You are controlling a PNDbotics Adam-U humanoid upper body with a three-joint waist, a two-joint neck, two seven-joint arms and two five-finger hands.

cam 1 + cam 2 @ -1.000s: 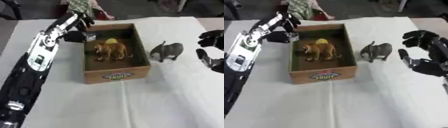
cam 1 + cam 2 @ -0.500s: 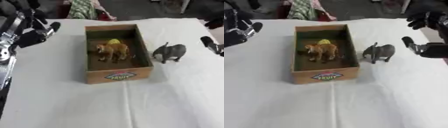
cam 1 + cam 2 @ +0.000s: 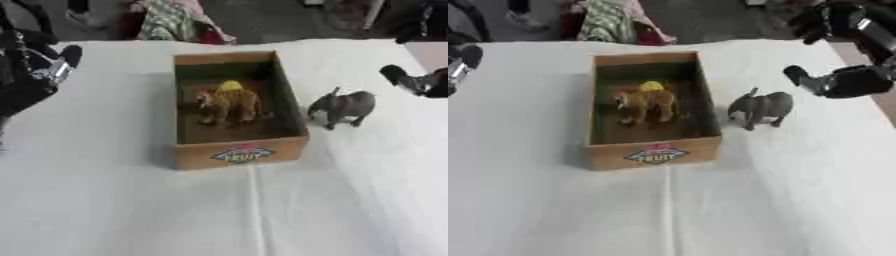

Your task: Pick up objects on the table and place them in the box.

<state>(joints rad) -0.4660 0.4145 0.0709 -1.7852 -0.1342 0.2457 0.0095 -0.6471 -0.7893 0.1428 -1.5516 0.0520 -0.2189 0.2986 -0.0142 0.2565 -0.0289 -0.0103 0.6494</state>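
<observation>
Now right hand (image 3: 846,80) raised beside elephant (image 3: 760,107), fingers spread, empty; left hand (image 3: 35,70) fingers curled, empty.

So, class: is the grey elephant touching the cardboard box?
Apart. The right eye view shows white cloth between the elephant and the box wall.

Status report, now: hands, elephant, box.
Left hand off left of box, holding nothing. Right hand beside elephant, not touching. Elephant upright on table, outside box. Nothing between them.

A white tablecloth (image 3: 131,210) lies flat; striped fabric (image 3: 171,20) sits beyond it.
</observation>
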